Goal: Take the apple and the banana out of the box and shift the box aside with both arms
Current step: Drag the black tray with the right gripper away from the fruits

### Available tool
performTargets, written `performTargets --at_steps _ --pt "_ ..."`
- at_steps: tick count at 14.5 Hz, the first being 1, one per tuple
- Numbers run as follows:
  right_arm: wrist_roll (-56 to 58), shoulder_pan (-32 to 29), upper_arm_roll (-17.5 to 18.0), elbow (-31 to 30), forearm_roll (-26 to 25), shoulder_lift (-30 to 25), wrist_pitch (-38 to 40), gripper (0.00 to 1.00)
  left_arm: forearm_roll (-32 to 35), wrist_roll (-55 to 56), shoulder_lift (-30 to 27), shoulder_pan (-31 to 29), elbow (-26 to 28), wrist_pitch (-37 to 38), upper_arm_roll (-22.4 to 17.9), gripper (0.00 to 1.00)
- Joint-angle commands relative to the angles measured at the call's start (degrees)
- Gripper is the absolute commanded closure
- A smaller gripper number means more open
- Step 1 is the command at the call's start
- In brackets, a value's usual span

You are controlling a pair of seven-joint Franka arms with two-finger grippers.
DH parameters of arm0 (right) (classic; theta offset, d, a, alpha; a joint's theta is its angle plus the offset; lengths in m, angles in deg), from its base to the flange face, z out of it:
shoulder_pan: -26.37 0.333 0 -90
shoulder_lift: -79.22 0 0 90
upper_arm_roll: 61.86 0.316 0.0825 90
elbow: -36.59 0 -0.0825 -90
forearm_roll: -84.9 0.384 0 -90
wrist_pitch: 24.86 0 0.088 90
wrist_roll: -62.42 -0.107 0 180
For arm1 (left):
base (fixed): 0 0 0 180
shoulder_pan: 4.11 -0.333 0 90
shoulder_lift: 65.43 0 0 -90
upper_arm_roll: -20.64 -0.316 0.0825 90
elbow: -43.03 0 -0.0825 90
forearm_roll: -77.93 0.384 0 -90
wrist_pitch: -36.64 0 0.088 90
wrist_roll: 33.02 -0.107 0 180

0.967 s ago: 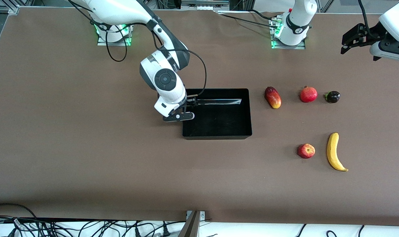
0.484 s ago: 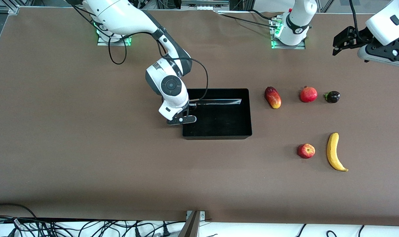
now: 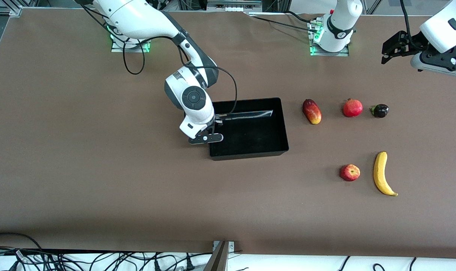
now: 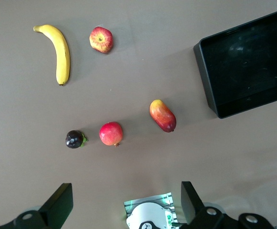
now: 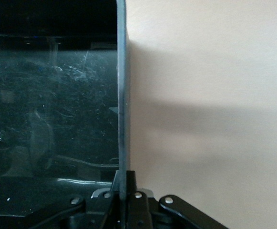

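I see my right gripper (image 3: 210, 132) clamped on the black bin's (image 3: 284, 128) wall at its 9 o'clock end (bin mid-table), apple (image 3: 350, 172) and banana (image 3: 380, 173) toward 4 o'clock of it, left gripper (image 3: 389, 48) waiting aloft, jaws wide.

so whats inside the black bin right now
No fruit lies in the black bin; only its glossy floor shows. The right gripper, shut on its end wall, and that arm's wrist cover one corner.

Box (image 3: 280, 124) mid-table; apple (image 3: 350, 172) beside banana (image 3: 382, 174), toward left arm's end, nearer front camera.
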Motion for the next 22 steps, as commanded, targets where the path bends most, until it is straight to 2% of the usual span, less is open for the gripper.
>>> performTargets --at_steps 1,3,6,10,12,15,19,22 --pt "2.07 -1.19 -2.89 -0.05 -0.16 -5.18 6.05 1.0 0.07 2.06 -0.2 0.11 -0.04 0.33 -0.15 0.0" --pt "7.76 -5.74 -3.87 -0.14 0.19 -8.78 10.26 1.0 0.07 2.42 -0.2 0.11 0.05 0.42 -0.15 0.0" --pt "23.04 -15.93 -4.04 -2.06 1.94 -13.35 16.43 1.0 0.07 2.33 -0.2 0.03 0.05 0.42 -0.15 0.0" --pt "38.0 -26.84 -5.35 -9.79 2.13 -18.19 15.65 1.0 -0.01 2.42 -0.29 0.03 0.14 0.51 -0.15 0.0" --pt "42.84 -28.26 -8.86 -14.27 2.13 -18.99 11.54 1.0 0.07 2.42 -0.29 0.03 0.23 0.6 -0.15 0.0" --pt "48.83 -28.35 -14.84 -23.41 2.39 -19.08 -0.83 1.0 0.07 2.94 -0.29 0.11 0.4 0.6 -0.23 0.0" --pt "53.22 -31.69 -15.73 -30.54 6.6 -17.24 -11.58 1.0 -0.01 3.39 -0.55 0.03 0.49 0.6 -0.15 0.0" --pt "54.11 -32.31 -15.73 -31.26 7.66 -16.27 -13.18 1.0 -0.01 3.39 -0.55 -0.23 0.49 0.6 -0.06 0.0"
